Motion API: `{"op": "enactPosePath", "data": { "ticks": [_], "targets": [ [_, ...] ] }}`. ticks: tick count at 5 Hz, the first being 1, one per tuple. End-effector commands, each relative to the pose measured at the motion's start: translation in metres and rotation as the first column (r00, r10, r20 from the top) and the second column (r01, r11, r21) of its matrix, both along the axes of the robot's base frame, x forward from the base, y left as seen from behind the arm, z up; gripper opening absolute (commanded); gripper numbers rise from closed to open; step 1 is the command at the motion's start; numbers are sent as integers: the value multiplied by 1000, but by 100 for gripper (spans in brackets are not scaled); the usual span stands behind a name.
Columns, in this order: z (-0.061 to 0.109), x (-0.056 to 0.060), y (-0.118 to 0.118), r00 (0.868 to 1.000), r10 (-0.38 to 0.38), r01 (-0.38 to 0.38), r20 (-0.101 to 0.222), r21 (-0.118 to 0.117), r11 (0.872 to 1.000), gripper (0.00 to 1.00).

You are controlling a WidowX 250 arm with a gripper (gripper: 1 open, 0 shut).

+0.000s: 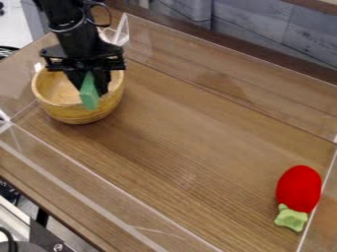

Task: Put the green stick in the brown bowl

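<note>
The brown bowl (75,100) is a light tan wooden bowl at the left of the wooden table. The green stick (89,91) hangs upright over the bowl's inside, its lower end still higher than the bowl's near rim. My black gripper (85,70) points down from above the bowl and is shut on the stick's upper end. The stick's top is hidden between the fingers.
A red object (299,186) with a small pale-green piece (290,218) lies at the right front. Clear plastic walls (79,187) ring the table surface. A grey upholstered backdrop (263,25) stands behind.
</note>
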State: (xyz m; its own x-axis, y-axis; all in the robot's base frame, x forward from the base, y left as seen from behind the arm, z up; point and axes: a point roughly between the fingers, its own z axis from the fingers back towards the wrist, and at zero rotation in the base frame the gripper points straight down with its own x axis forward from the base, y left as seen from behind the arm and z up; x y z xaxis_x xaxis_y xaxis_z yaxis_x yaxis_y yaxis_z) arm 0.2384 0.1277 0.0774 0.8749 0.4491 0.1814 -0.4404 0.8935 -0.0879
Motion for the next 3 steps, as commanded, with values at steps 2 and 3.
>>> {"op": "enactPosePath", "data": {
  "ticks": [2,3],
  "targets": [
    [13,4,9,999,-24,23,42,21,1000,0],
    [8,5,14,999,-25,24,41,20,1000,0]
  ]
}}
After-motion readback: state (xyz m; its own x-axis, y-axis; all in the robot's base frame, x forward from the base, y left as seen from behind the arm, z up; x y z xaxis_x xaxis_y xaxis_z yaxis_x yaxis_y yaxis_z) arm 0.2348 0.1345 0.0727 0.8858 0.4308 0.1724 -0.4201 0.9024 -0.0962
